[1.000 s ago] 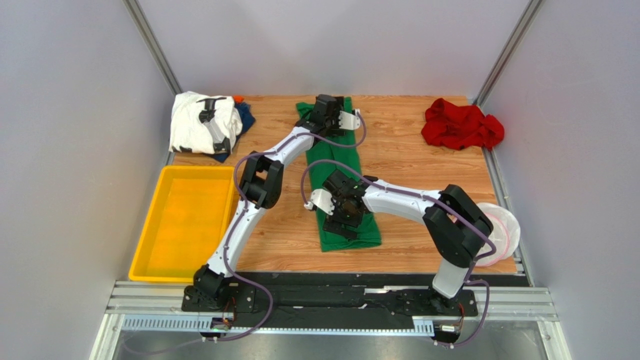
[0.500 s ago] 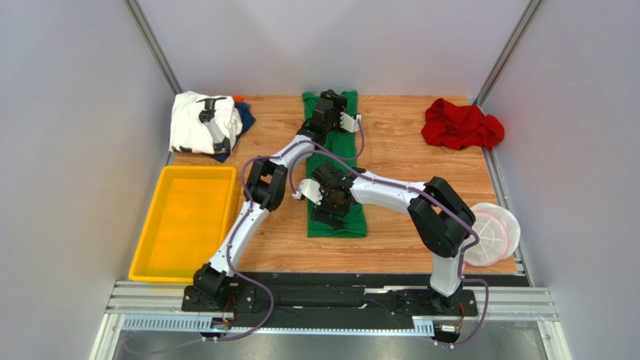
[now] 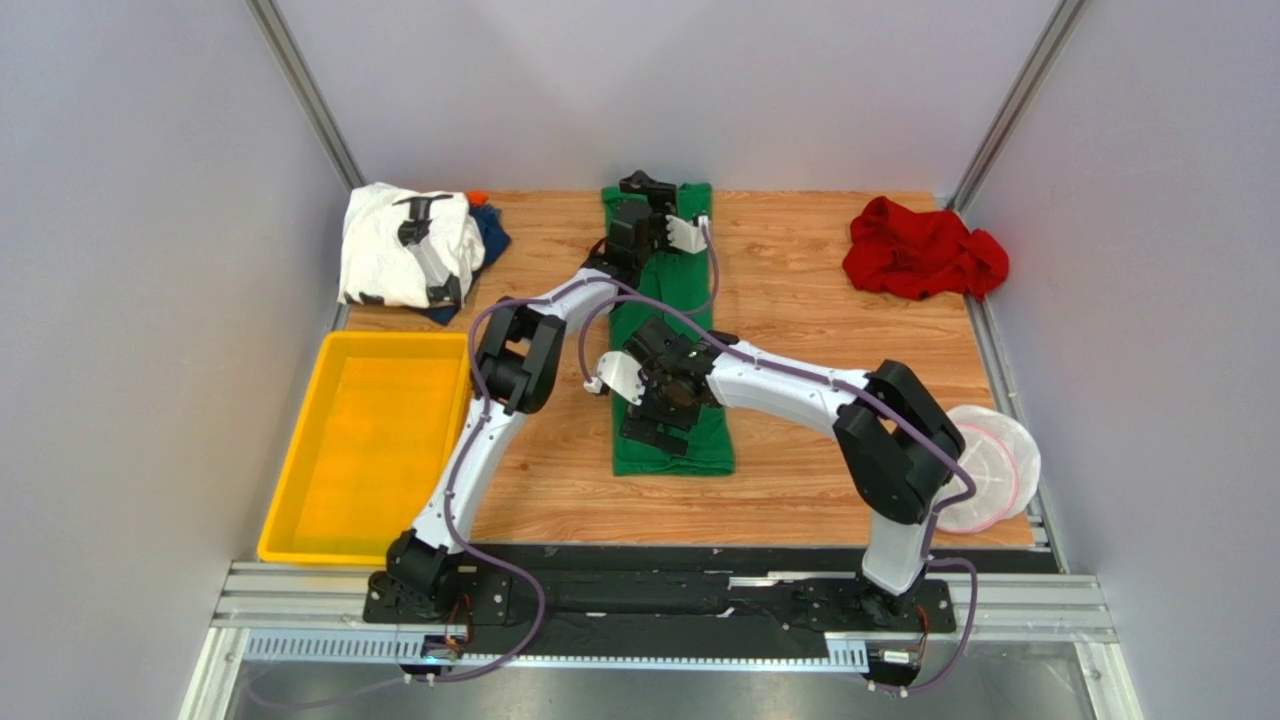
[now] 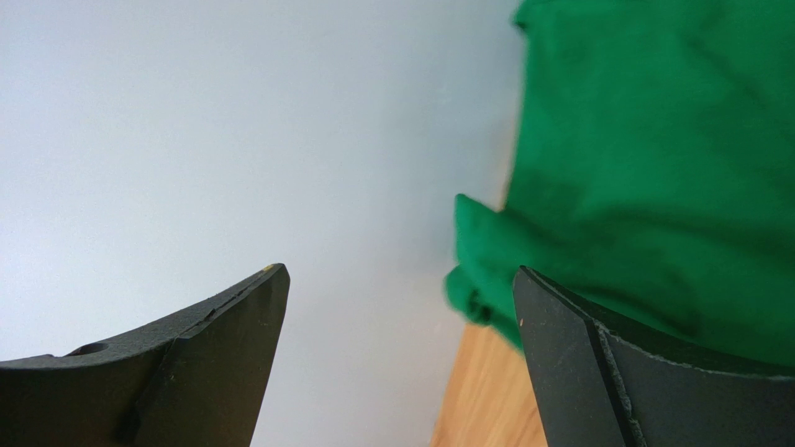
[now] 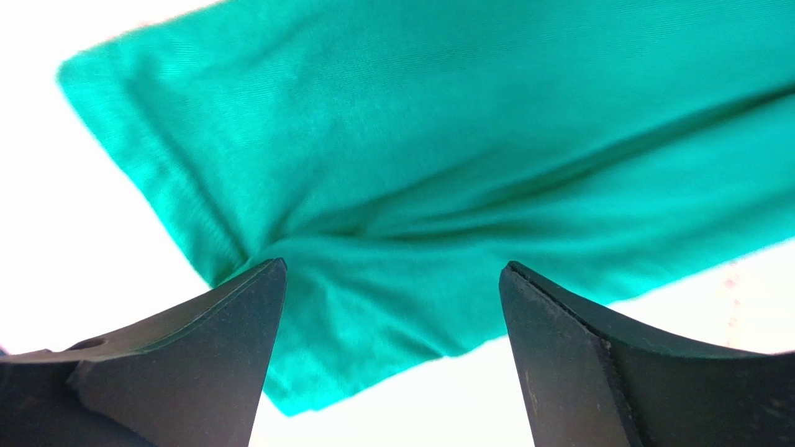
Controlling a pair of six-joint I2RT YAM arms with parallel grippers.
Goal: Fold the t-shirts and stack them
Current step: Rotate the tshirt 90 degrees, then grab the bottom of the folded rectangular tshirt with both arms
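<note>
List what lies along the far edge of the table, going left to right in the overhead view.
white t-shirt → green t-shirt → red t-shirt

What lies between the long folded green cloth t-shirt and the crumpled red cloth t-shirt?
Only bare wooden tabletop, shown in the top external view; the long folded green cloth t-shirt and the crumpled red cloth t-shirt lie apart.

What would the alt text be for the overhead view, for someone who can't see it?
Left arm and right arm reach over a long, narrow green t-shirt on a wooden table. A white printed t-shirt lies far left, a crumpled red t-shirt far right, a yellow tray near left.
</note>
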